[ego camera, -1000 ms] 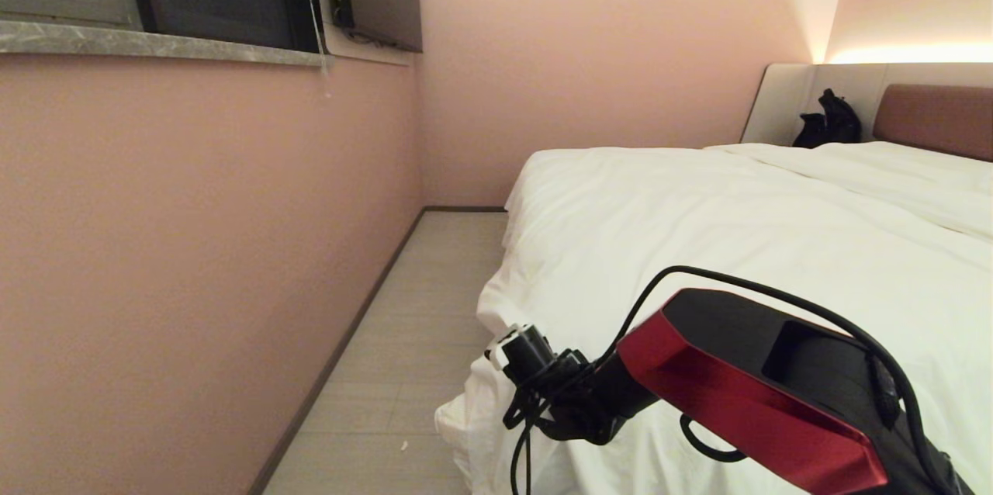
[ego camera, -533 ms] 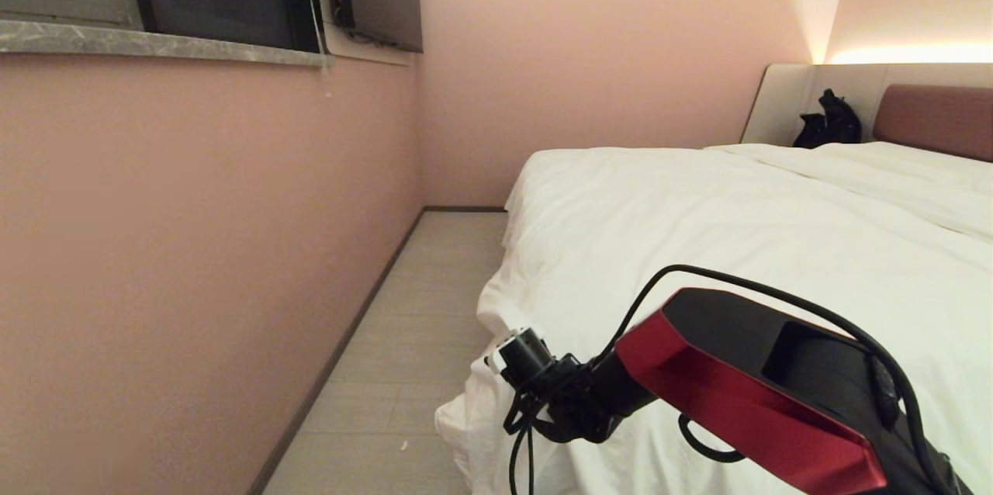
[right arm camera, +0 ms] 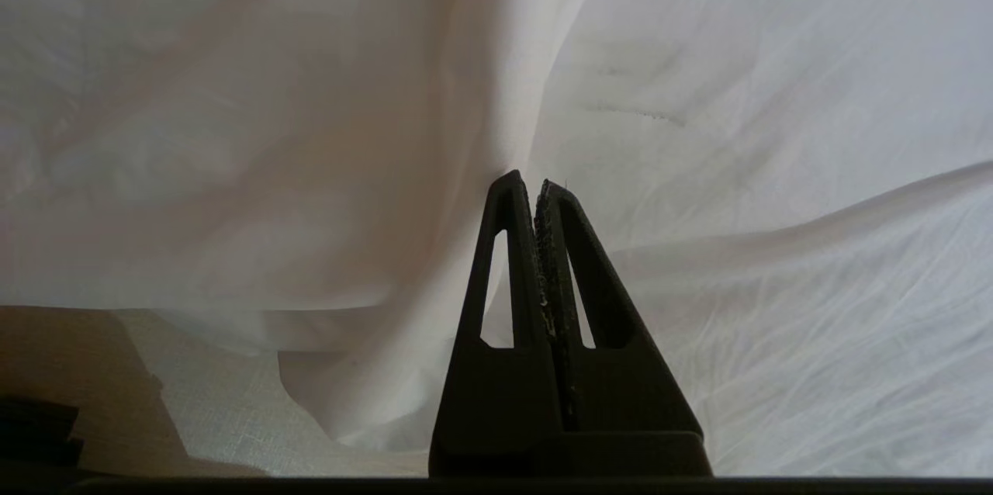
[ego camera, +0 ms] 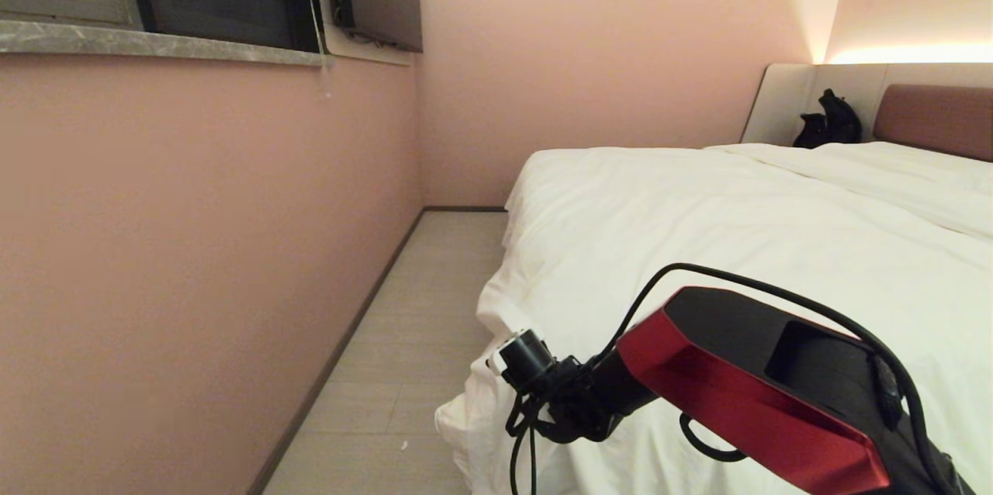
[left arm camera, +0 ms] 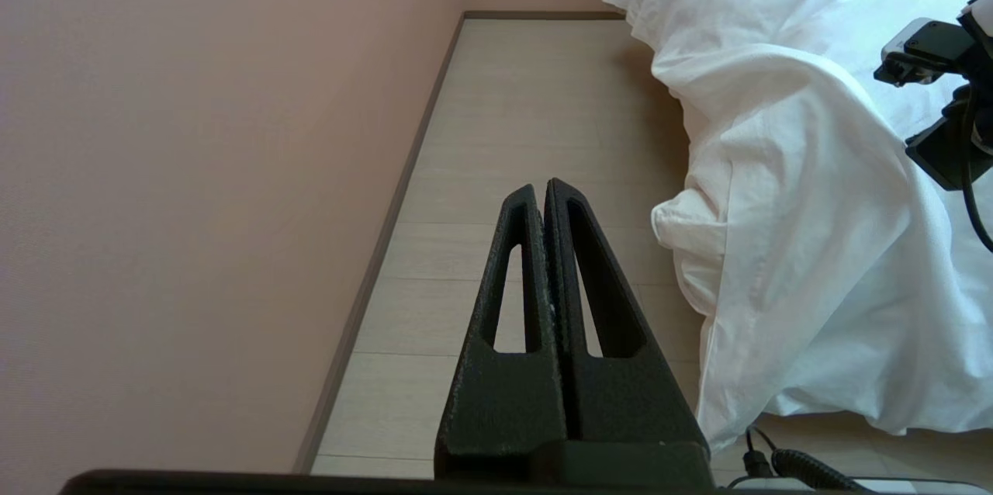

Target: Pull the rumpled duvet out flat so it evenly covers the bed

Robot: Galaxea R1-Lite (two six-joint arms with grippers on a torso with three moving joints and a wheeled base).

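Note:
The white duvet (ego camera: pixel 698 208) lies across the bed (ego camera: pixel 931 119), and its near left corner hangs rumpled over the bed's side towards the floor (left arm camera: pixel 776 169). My right arm (ego camera: pixel 745 386) reaches down to that corner. In the right wrist view my right gripper (right arm camera: pixel 534 183) is shut, its tips pinching a fold of the duvet (right arm camera: pixel 737 91), and a crease runs away from them. My left gripper (left arm camera: pixel 541 186) is shut on nothing and hangs over the floor beside the hanging corner.
A pink wall (ego camera: pixel 194 247) with a stone window sill (ego camera: pixel 155 45) runs along the left. A narrow strip of pale floor (ego camera: pixel 403 340) separates it from the bed. A black bag (ego camera: pixel 830 119) leans at the headboard. Cables (left arm camera: pixel 783 464) lie on the floor.
The right wrist has dipped very slightly at the duvet's corner. Nothing else visibly differs in the head view.

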